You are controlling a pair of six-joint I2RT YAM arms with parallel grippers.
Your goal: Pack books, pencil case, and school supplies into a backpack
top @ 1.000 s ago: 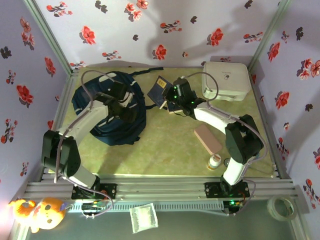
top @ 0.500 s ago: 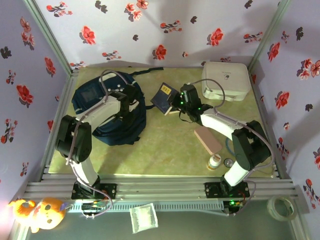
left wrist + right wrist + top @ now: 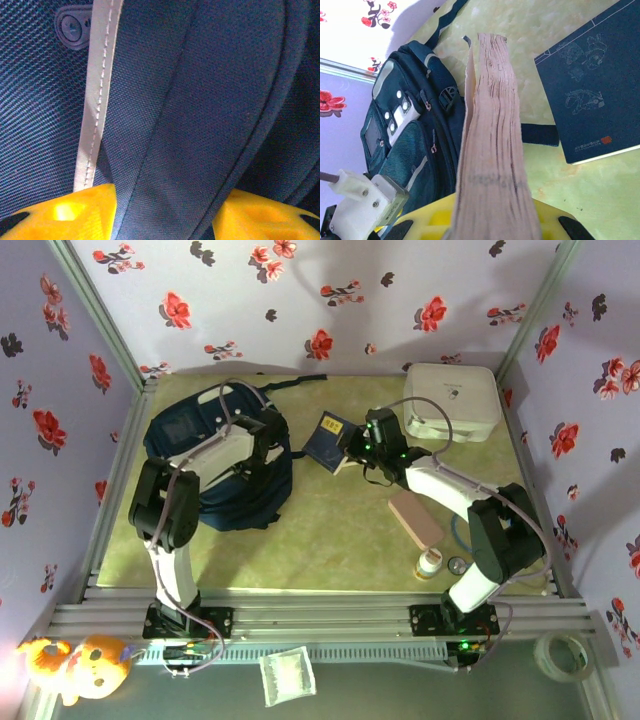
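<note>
The navy backpack (image 3: 205, 465) lies at the left of the table. My left gripper (image 3: 268, 430) is at its right upper edge, and the left wrist view shows a fold of navy fabric (image 3: 200, 125) clamped between the yellow fingers (image 3: 60, 215). My right gripper (image 3: 357, 445) is shut on a dark-blue book (image 3: 325, 435) with a yellow label, held on edge just right of the backpack; its page edges (image 3: 492, 140) run up between the fingers. A second dark-blue book (image 3: 590, 90) lies flat on the table beside it. The pinkish-tan pencil case (image 3: 415, 518) lies right of centre.
A white rounded box (image 3: 452, 400) stands at the back right. A small white bottle (image 3: 430, 562) and a small round cap (image 3: 456, 564) sit near the front right. A dark backpack strap (image 3: 537, 135) lies across the table under the held book.
My left gripper has shifted up and right across the backpack to its right edge. The right gripper has carried the book slightly down and right, then held still.
</note>
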